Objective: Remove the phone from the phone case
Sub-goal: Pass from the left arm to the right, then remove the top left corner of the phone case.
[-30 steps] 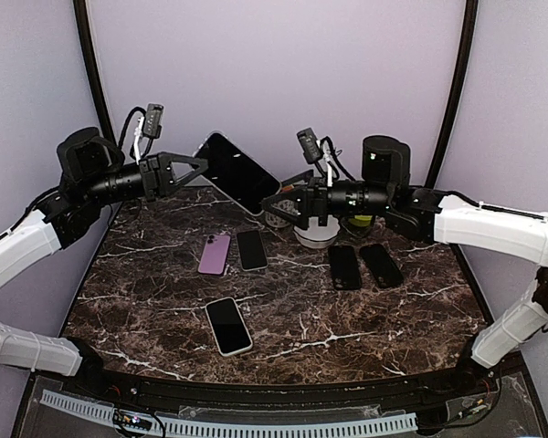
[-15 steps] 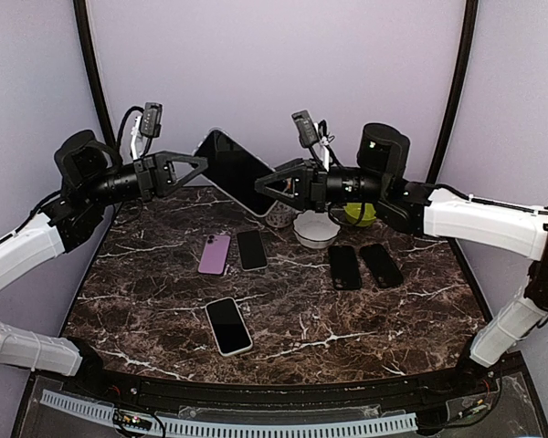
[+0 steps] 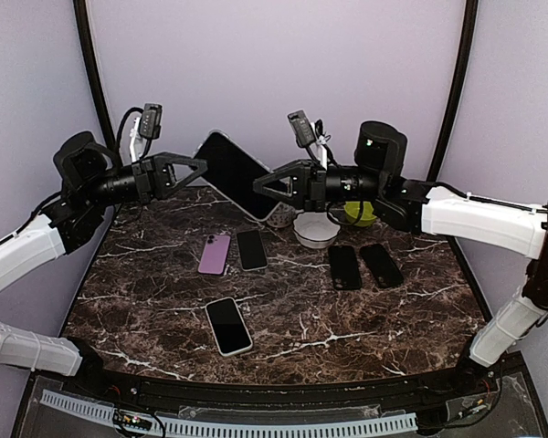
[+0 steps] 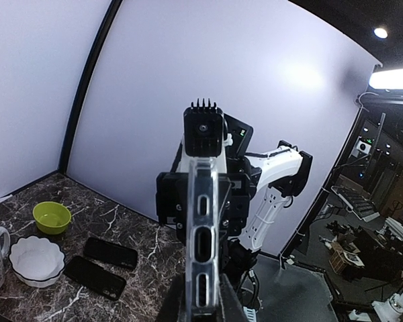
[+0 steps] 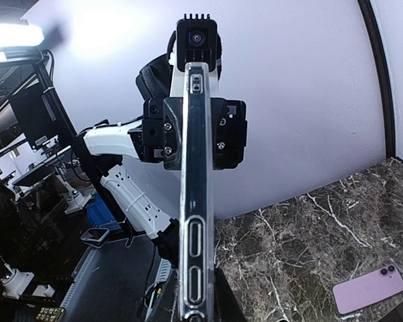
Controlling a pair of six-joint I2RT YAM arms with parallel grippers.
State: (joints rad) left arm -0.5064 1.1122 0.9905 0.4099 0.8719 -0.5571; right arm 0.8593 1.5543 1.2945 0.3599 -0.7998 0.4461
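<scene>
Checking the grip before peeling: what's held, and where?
The large black phone in its clear case, held in the air: left gripper clamps its upper-left end, right gripper its lower-right end.

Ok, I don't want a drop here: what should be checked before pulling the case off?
1. Is the left tool shut on the cased phone: ok.
2. Is the right tool shut on its opposite end: ok.
3. Is the phone lifted off the table: ok.
4. Is the clear case loosened anywhere: cannot tell.
5. Is either tool gripping the case lip alone: cannot tell.
</scene>
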